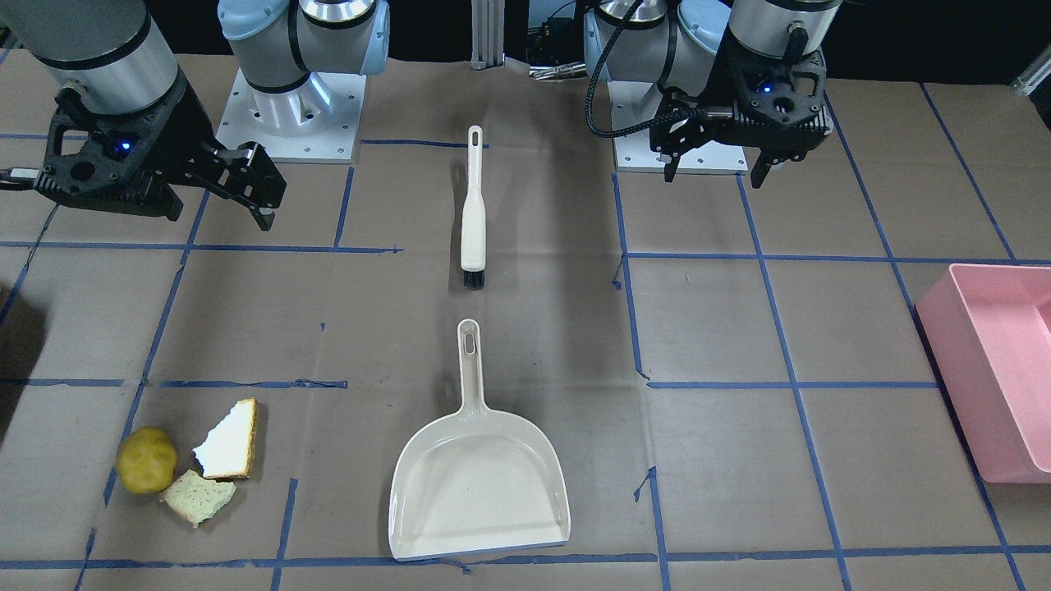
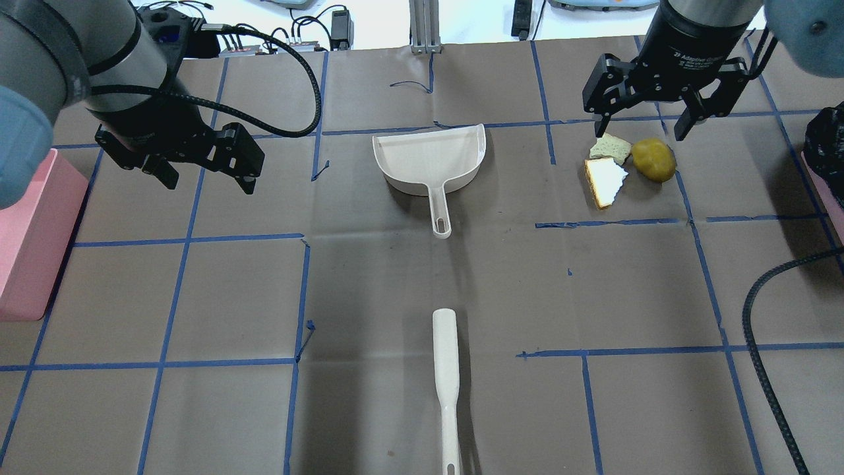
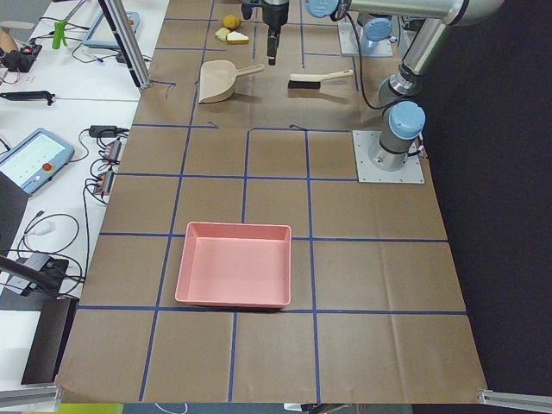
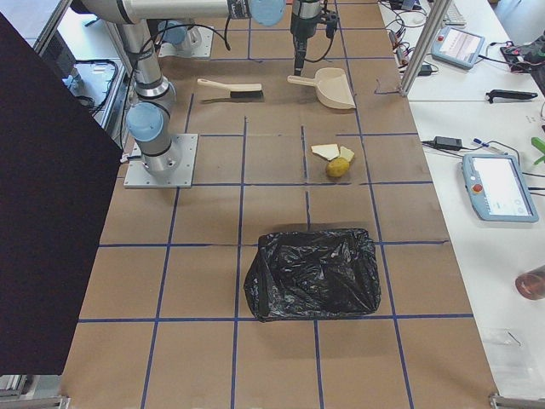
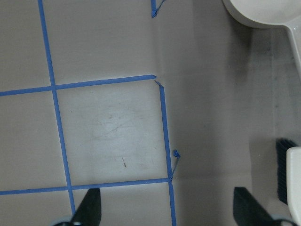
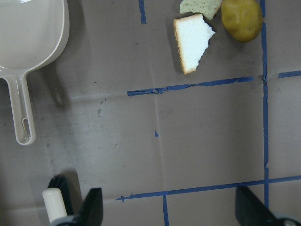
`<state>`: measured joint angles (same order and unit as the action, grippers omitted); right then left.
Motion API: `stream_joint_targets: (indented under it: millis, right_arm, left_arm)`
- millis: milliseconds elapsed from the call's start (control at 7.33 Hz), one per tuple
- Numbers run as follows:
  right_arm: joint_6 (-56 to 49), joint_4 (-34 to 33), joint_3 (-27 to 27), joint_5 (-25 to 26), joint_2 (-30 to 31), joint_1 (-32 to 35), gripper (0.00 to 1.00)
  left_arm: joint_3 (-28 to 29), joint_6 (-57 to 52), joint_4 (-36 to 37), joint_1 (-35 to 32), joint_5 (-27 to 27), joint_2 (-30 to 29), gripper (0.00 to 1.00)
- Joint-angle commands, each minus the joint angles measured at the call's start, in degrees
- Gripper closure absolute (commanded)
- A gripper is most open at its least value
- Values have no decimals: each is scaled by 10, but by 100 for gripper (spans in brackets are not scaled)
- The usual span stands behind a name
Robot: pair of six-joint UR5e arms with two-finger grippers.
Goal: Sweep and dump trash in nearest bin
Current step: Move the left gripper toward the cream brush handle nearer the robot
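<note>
The trash lies together on the brown table: a yellow-green ball [image 1: 146, 460] [image 2: 653, 159] [image 6: 241, 19], a white bread piece with brown crust [image 1: 230, 441] [image 2: 605, 179] [image 6: 193, 41] and a pale yellowish bread piece [image 1: 197, 497] [image 2: 612, 146] [image 6: 200, 5]. A cream dustpan [image 1: 480, 484] [image 2: 428, 158] and a cream brush [image 1: 473, 209] [image 2: 446, 369] lie along the table's middle line. My right gripper [image 1: 254, 185] [image 2: 639, 132] [image 6: 170, 209] hangs open and empty, high on the trash side. Over the other half, my left gripper [image 1: 713, 174] [image 2: 208, 181] [image 5: 169, 209] is open too.
A pink bin [image 1: 998, 369] [image 2: 33, 231] [image 3: 235, 276] stands at the table's end on my left. A bin lined with a black bag [image 4: 313, 273] [image 2: 827, 145] stands at the end on my right, closer to the trash. Blue tape lines grid the table.
</note>
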<state>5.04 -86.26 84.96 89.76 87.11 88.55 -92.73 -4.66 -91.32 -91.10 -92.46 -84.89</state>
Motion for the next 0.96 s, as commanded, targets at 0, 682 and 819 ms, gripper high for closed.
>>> stream_joint_targets:
  millis: [0,682,819]
  right_arm:
    - [1,3,-1,0,6,0,0]
    - [3,7,0,8,8,1,0]
    - [4,7,0,9,8,1,0]
  left_arm:
    - [0,1,4,0,4,-2,0]
    - [2,3,2,-2,4,12,0]
    - [0,4,1,-4,7,20,0]
